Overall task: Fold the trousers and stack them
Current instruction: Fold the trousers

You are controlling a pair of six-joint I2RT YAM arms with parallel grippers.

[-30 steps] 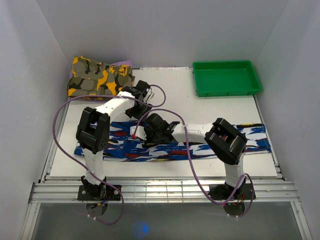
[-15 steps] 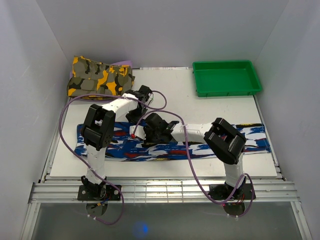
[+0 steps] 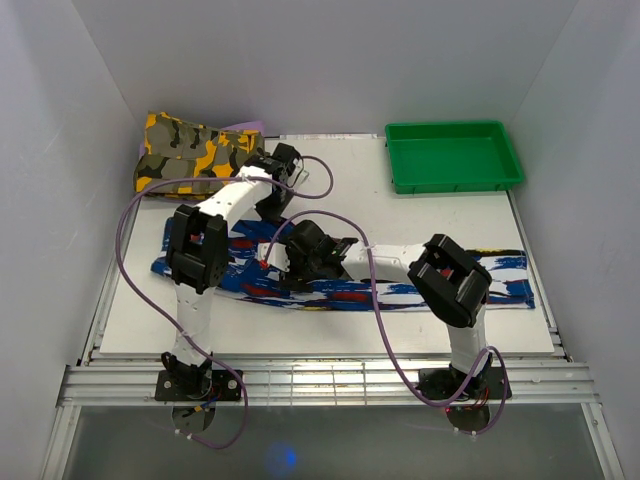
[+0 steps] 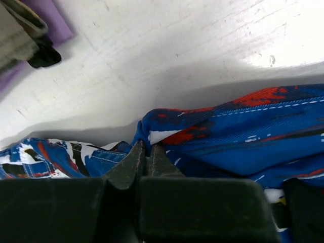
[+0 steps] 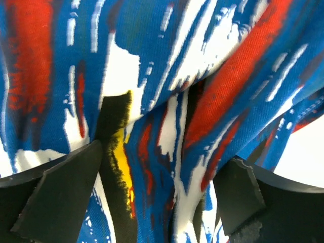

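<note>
Now left gripper pinches trousers; right gripper agape

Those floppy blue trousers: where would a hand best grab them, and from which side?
Likely the far edge, from above. The trousers lie flat in a strip, so only an edge gives something to pinch; the left hand is shut on a fold there, the right hand open over the middle.

No text, label, brand, number or sign can be read in any view. The royal blue cloth trousers with white, red, black and yellow streaks, lying across the middle of the top view, show only a brush-stroke print and no lettering.
</note>
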